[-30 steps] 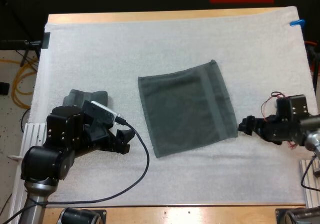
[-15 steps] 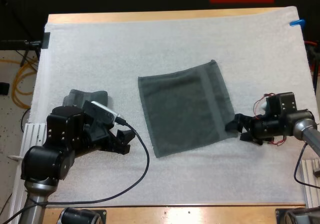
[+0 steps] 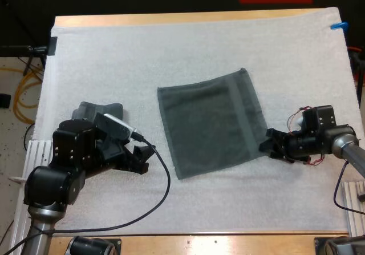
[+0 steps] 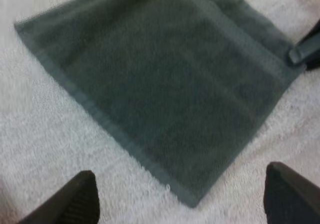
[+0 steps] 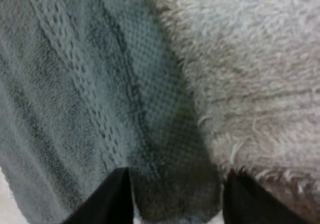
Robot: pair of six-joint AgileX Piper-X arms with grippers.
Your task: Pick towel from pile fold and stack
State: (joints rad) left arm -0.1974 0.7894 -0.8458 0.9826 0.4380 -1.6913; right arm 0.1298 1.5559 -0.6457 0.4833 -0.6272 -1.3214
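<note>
On your white mat (image 3: 188,44), the spread dark grey-green towel (image 3: 211,124) lies flat mid-mat, unmoved over the last second. The folded towel (image 3: 94,109) sits just beyond your left arm's wrist. Your right gripper (image 3: 267,142) has come in from the right to the spread towel's near right corner, its fingers (image 5: 107,196) apart astride the edge. Your left gripper (image 3: 144,160) hangs wide open over the mat, holding nothing.
</note>
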